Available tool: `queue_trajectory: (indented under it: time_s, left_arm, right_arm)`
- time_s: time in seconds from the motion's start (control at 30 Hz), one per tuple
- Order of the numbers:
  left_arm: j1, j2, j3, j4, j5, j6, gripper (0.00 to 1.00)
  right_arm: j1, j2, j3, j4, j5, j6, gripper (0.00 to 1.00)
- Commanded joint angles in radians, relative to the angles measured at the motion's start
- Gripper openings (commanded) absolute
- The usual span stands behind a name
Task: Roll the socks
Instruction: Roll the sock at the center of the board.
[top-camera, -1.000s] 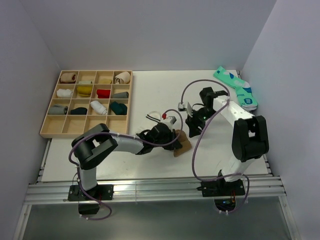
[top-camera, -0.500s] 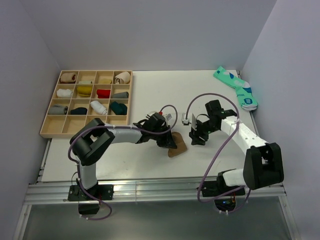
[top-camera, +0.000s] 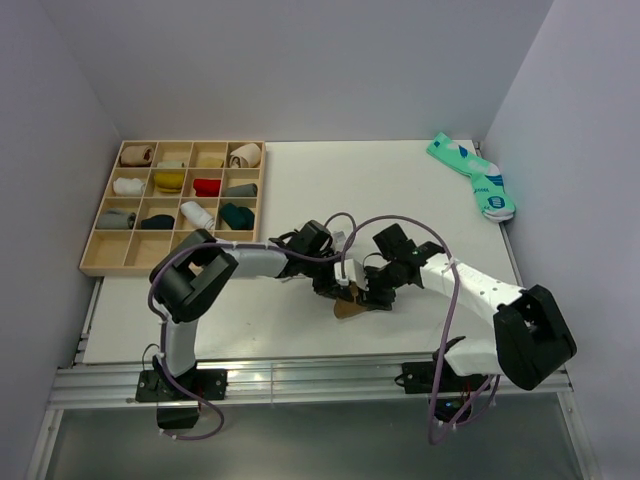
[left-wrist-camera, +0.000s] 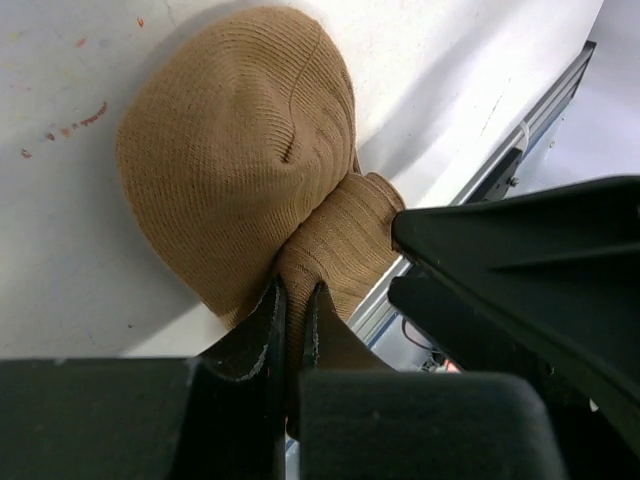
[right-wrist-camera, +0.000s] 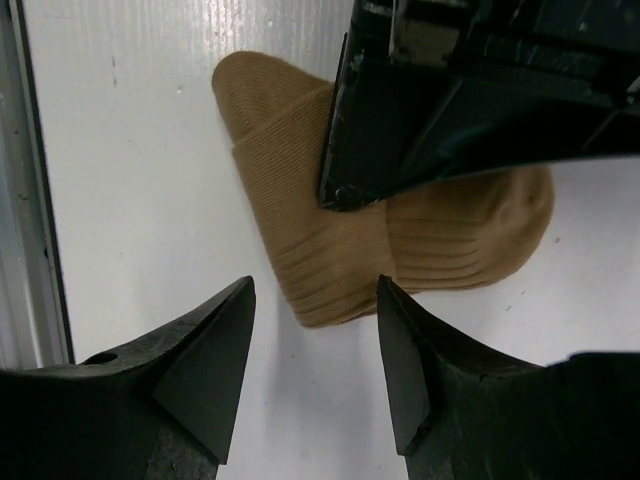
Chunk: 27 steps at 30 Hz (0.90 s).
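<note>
Pinching: left tool (left-wrist-camera: 293, 300) clamped narrow on tan sock (left-wrist-camera: 230, 150) fold, so roll can't unfurl
Right tool (right-wrist-camera: 315, 285): wide, tan sock just ahead, likely lining up to grab
Tan sock: on surface (right-wrist-camera: 130, 150), under both tools

Tan sock (top-camera: 349, 308) hemmed in near the front edge of the table (top-camera: 330, 180), left gripper (left-wrist-camera: 298, 290) pinching its folded part, right gripper (right-wrist-camera: 316, 282) spread wide just beside it, bare table behind them, tray (top-camera: 92, 268) far left, teal socks (top-camera: 478, 180) in the far right corner.

The white surface (top-camera: 300, 180) carries a wooden compartment tray (top-camera: 170, 268), a tan-brown sock (top-camera: 349, 308) right of the tray toward the near edge, and teal socks (top-camera: 470, 172) far right of it.
</note>
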Motion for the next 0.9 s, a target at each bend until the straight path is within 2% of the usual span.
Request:
queue_trajectory:
  time_s: [0.0,0.53,0.67,0.87]
  left_arm:
    - [0.002,0.057,-0.006,-0.117,-0.004,0.021,0.00]
    - [0.039,0.073,-0.015,-0.089,0.031,0.026,0.00]
    - [0.051,0.070,-0.041,-0.027,0.051,0.006,0.02]
    - [0.056,0.061,-0.097,0.069,0.066,-0.037,0.10]
  right_arm:
    - [0.040,-0.032,-0.009,0.086,0.047,0.030,0.60]
    - [0.169,0.089,-0.027,0.132,0.171,0.069,0.59]
    - [0.180,0.110,-0.024,0.138,0.194,0.075,0.58]
    - [0.180,0.173,0.006,0.123,0.194,0.084,0.55]
